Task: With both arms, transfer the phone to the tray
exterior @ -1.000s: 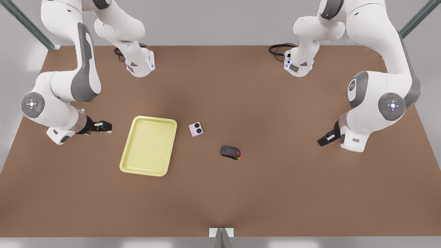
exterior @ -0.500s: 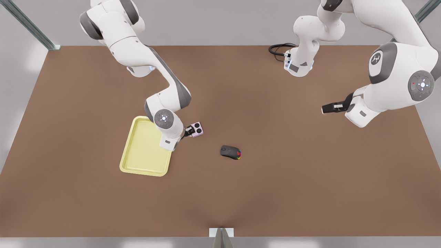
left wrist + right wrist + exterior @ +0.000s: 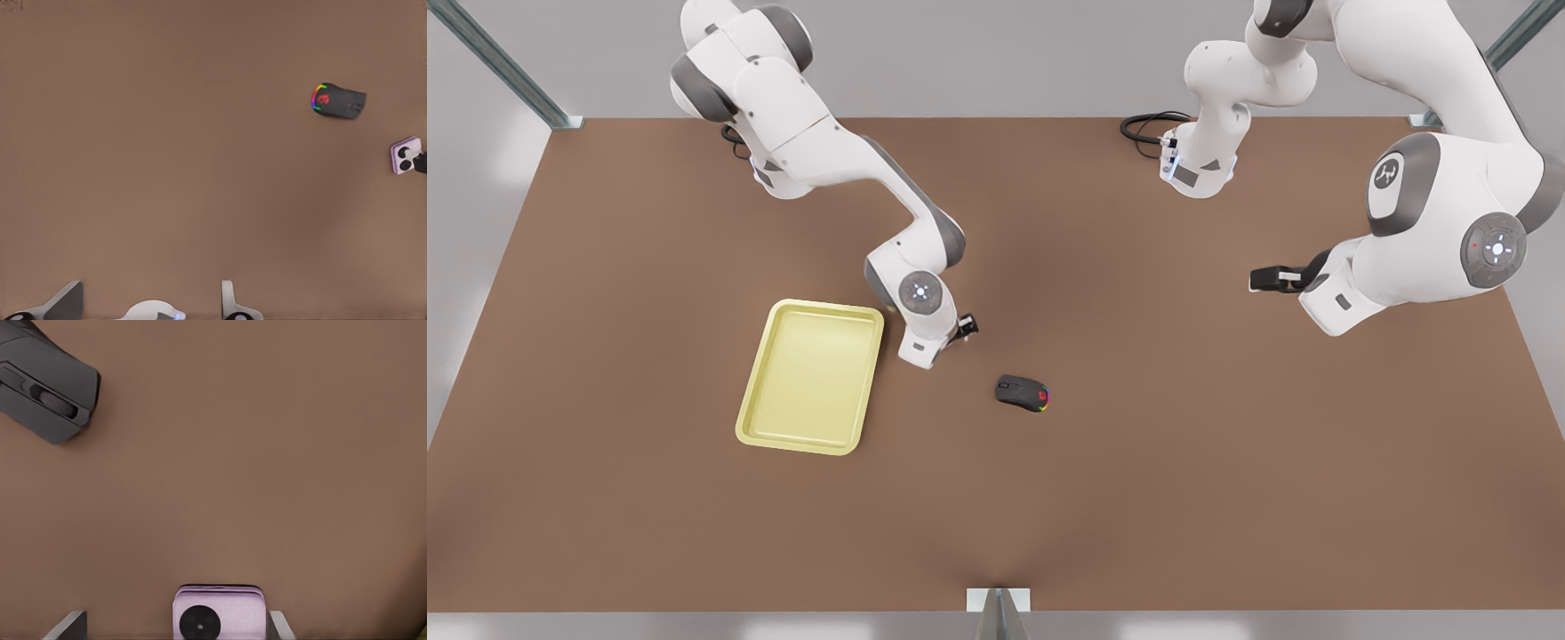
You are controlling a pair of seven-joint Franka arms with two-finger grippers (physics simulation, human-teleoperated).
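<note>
The right gripper (image 3: 967, 326) is low over the table (image 3: 1138, 462), just beside the tray (image 3: 809, 373), at the front view's left; it stands there because the phone (image 3: 218, 615) lies flat between its fingers (image 3: 69, 625). The jaws are spread wide; one finger is close to the phone's side and the other is apart from it, so I judge that nothing is gripped yet. The tray is empty; the phone is on the table outside it. The black mouse (image 3: 1023, 392) lies near and takes no part. The left gripper (image 3: 1258, 279) waits well apart at the front view's right, with its jaws spread and holding nothing.
</note>
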